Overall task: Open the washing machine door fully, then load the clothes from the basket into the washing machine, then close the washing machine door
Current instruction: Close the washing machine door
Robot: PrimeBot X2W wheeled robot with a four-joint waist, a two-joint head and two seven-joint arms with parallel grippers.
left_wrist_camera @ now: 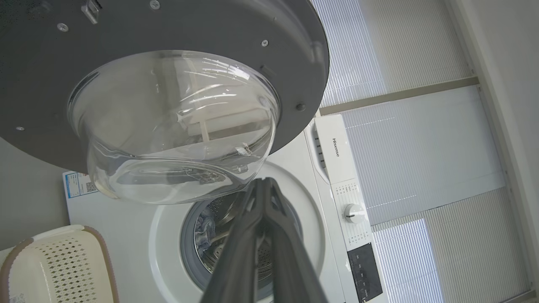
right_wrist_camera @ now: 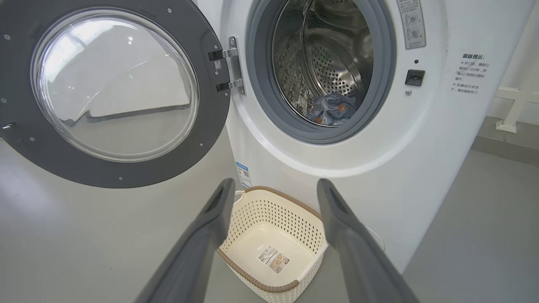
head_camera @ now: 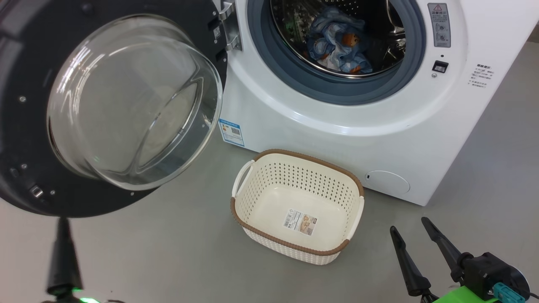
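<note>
**Load in, door next: push the rim, spare the glass**

Head view. Clothes point(head_camera: 337, 42) lying in the drum of the washing machine point(head_camera: 379, 139). Basket point(head_camera: 252, 198) bare on the floor just in front of the machine, below its opening. Washing machine door point(head_camera: 126, 105) swung wide off the machine's hinge side, glass bowl bulging outward. Left pincer point(head_camera: 63, 227) under the door's lower edge, pressed shut with nothing in it. Right pincer point(head_camera: 409, 225) near the machine's front, to the right of the basket, spread wide and empty.

Left wrist view. Closed tip point(left_wrist_camera: 264, 181) just beneath the glass bowl, the machine's opening beyond it. Touching or not, impossible to tell.

Right wrist view. Spread fingers point(right_wrist_camera: 219, 202) framing the basket. Clothes low in the drum, apparently clear of the machine's grey-blue gasket.

Likely step: closing. Best to set the shut left pincer against the black rim on the side farthest from the machine's hinge, never on the glass. Push in a steady arc toward the machine, then press firmly at the latch side. Keep the right pincer away from the opening. Mind the basket's handle under the door's path.
</note>
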